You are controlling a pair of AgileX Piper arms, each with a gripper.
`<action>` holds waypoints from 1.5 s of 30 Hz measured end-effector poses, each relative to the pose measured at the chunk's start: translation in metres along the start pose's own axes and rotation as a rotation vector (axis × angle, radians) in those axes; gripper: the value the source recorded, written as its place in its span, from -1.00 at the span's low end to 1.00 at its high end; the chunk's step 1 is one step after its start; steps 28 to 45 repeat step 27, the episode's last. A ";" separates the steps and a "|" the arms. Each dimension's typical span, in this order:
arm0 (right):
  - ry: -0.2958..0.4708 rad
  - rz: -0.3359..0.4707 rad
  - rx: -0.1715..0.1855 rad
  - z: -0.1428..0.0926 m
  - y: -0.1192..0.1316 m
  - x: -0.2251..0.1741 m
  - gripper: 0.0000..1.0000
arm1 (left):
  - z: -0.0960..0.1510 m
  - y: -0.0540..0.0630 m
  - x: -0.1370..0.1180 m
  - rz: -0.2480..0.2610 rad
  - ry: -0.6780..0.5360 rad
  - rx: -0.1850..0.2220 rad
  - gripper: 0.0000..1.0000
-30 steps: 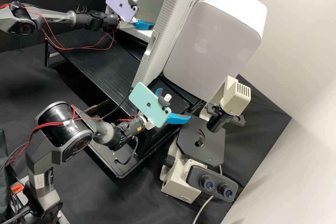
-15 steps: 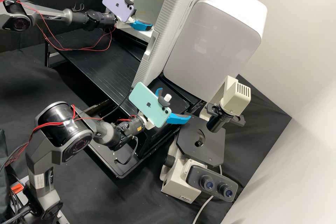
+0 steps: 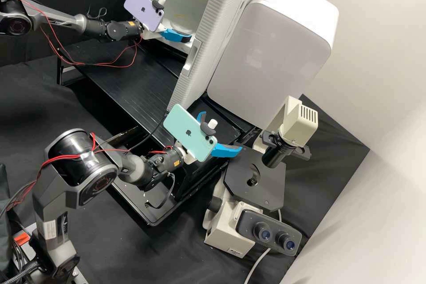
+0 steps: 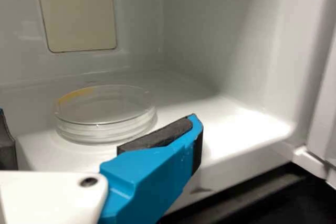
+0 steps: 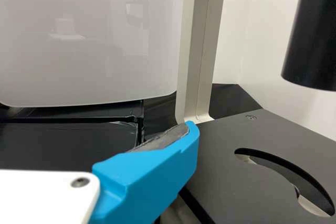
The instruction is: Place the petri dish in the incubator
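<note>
My left pincer (image 3: 177, 35) sits at the mouth of the white incubator (image 4: 247, 66). Its blue fingers (image 4: 157, 166), faced with dark rubbery pads, are spread wide and grip nothing. The petri dish (image 4: 105, 111), round, clear and shallow, lies flat on the smooth glossy chamber floor just beyond them. A faint yellow mark on its lid is too blurred to read. My right pincer (image 3: 222, 133) gapes wide too, beside the matte black microscope stage (image 5: 262, 145) with its rounded slot.
</note>
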 end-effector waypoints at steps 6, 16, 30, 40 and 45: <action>0.000 0.000 0.000 0.000 0.000 0.000 1.00 | 0.012 -0.005 -0.021 0.044 0.005 0.042 1.00; 0.000 0.000 0.000 0.000 0.000 0.000 1.00 | 0.043 -0.018 -0.062 0.085 -0.143 0.103 1.00; 0.000 0.000 0.000 0.000 0.000 0.000 1.00 | 0.055 -0.028 -0.099 0.152 -0.223 0.076 1.00; 0.000 0.000 0.000 0.000 0.000 0.000 1.00 | 0.055 -0.028 -0.099 0.152 -0.223 0.076 1.00; 0.000 0.000 0.000 0.000 0.000 0.000 1.00 | 0.055 -0.028 -0.099 0.152 -0.223 0.076 1.00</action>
